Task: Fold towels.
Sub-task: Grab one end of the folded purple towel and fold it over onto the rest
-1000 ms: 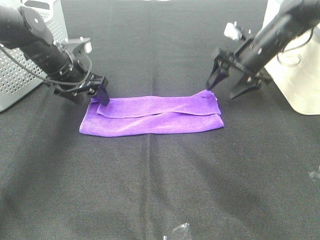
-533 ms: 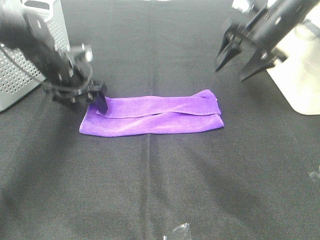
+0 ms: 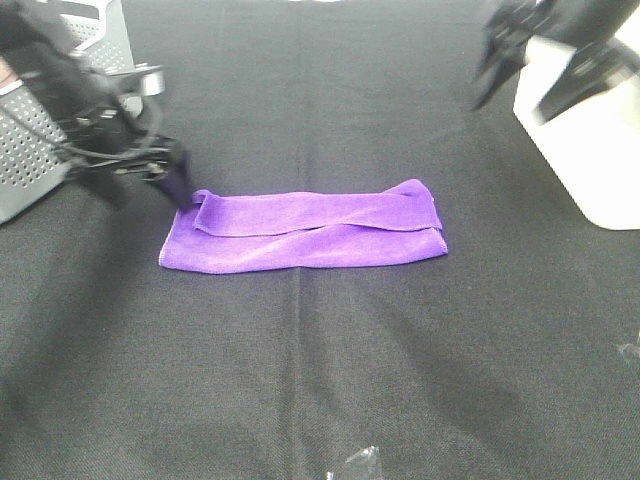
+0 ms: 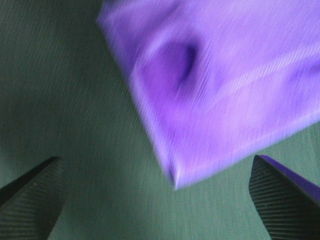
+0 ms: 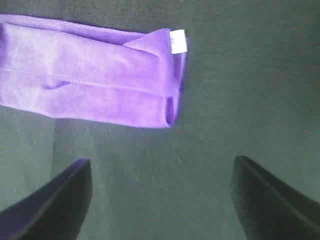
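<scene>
The purple towel [image 3: 305,230] lies folded into a long strip in the middle of the black table. My left gripper [image 3: 145,188] hovers just off the strip's left end, blurred. In the left wrist view the left gripper [image 4: 160,200] is open, its fingers [image 4: 30,200] wide apart, with only a towel [image 4: 215,90] corner near the gap. My right gripper [image 3: 525,90] is raised at the back right, well clear of the strip. From the right wrist, the right gripper [image 5: 162,200] is open and empty above the towel [image 5: 90,75] end with the white tag [image 5: 178,41].
A grey perforated metal box [image 3: 40,150] stands at the far left behind the left arm. A white container [image 3: 590,150] stands at the right. Small clear scraps lie at the front edge [image 3: 355,462] and the right edge [image 3: 630,350].
The left gripper has lifted away from the towel's left end, opened wider and drawn back to the left. The right gripper has risen up and away to the back right.
</scene>
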